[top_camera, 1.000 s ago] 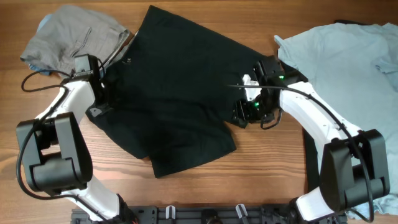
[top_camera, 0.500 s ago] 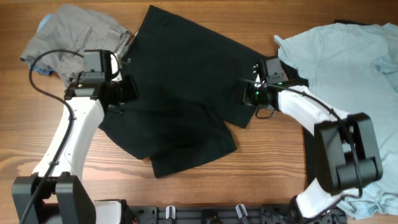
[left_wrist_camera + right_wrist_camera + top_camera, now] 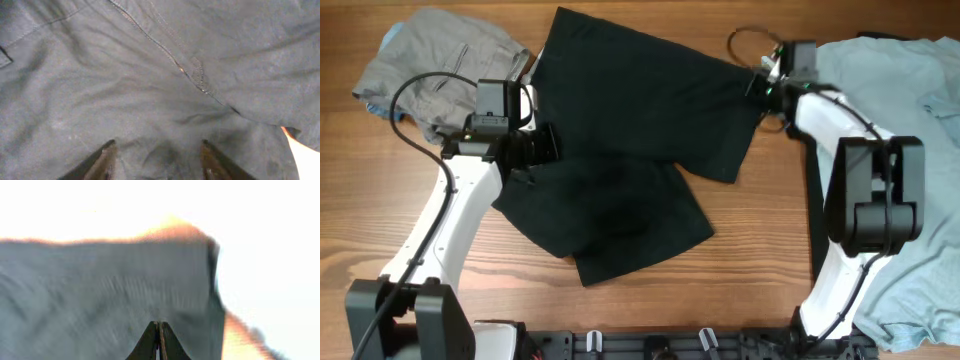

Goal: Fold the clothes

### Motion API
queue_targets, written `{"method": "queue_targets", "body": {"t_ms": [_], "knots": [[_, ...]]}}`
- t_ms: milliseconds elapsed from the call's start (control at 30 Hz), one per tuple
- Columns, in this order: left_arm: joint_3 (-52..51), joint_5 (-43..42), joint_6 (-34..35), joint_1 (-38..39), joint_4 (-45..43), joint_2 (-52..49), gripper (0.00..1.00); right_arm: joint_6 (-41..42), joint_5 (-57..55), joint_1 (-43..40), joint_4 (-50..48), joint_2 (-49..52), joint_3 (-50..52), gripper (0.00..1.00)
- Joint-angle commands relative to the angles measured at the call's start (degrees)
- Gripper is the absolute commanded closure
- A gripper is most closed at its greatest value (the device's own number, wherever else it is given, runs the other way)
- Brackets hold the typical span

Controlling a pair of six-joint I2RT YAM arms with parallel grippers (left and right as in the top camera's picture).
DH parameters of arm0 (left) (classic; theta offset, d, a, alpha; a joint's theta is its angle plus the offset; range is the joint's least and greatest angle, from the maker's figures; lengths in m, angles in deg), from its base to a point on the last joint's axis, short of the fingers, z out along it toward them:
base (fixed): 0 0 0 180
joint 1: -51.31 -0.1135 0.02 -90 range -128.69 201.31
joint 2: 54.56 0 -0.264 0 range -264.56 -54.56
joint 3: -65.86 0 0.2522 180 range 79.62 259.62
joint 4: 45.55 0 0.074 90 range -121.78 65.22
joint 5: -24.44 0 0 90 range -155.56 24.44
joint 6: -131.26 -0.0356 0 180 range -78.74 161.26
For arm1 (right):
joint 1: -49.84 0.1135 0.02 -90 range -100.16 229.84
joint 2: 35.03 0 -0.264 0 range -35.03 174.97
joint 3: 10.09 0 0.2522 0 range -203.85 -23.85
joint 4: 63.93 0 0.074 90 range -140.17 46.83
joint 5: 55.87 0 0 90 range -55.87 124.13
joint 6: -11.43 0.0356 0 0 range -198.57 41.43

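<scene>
Black shorts [image 3: 620, 130] lie spread across the middle of the table, one leg reaching toward the front [image 3: 630, 235]. My left gripper [image 3: 552, 143] hovers over their left edge. In the left wrist view its fingers [image 3: 107, 160] stand apart above the dark cloth and seam [image 3: 190, 75], holding nothing, so the left gripper [image 3: 156, 145] is open. My right gripper [image 3: 761, 85] is at the shorts' upper right corner. In the right wrist view the right gripper [image 3: 159, 324] is pressed shut, with the dark cloth [image 3: 100, 290] stretching away from its tips, blurred.
A grey garment [image 3: 430, 60] is bunched at the back left, with a bit of blue cloth [image 3: 392, 40] beneath it. A light blue shirt [image 3: 890, 110] covers the right side, with a dark strip [image 3: 814, 250] along its left edge. Bare wood [image 3: 760, 260] shows in front.
My left gripper opened and let go of the shorts' left edge. My right gripper shut on the right hem and moved back and to the right. The shorts shifted rightward.
</scene>
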Motion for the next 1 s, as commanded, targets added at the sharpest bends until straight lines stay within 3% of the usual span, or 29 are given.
{"method": "queue_targets", "body": {"t_ms": [0,100,200,267,367,500,700,767,967], "knots": [[0.0,-0.9,-0.5,1.3,-0.2,0.2,0.41,-10.0,2.5,-0.4,9.0,-2.9,-10.8,0.76],[0.0,-0.9,-0.5,1.3,0.5,0.6,0.40,-15.0,10.5,-0.4,21.9,-9.1,-16.0,0.57],[0.0,-1.3,-0.5,1.3,4.1,2.2,0.44,-15.0,16.9,-0.2,33.4,-15.6,-16.2,0.53],[0.0,-5.3,-0.5,1.4,10.4,3.0,0.49,-17.0,16.6,0.4,41.3,-18.6,-16.2,0.49],[-1.1,-11.1,-0.3,3.1,22.4,2.4,0.49,-19.0,16.0,0.7,49.0,-19.8,-16.2,0.47],[-5.6,-12.2,2.8,6.9,27.2,2.4,0.50,-19.1,15.6,0.7,51.1,-19.2,-15.5,0.46],[-8.2,-12.3,3.4,8.2,19.0,3.0,0.50,-19.0,15.7,2.8,59.0,-19.1,-3.1,0.43],[-6.5,-12.0,2.7,8.2,18.3,3.1,0.45,-19.0,18.7,7.2,56.7,-19.1,10.4,0.42],[-6.4,-11.1,2.7,8.2,12.4,3.1,0.40,-16.0,21.3,16.6,41.9,-19.1,22.5,0.36]]}}
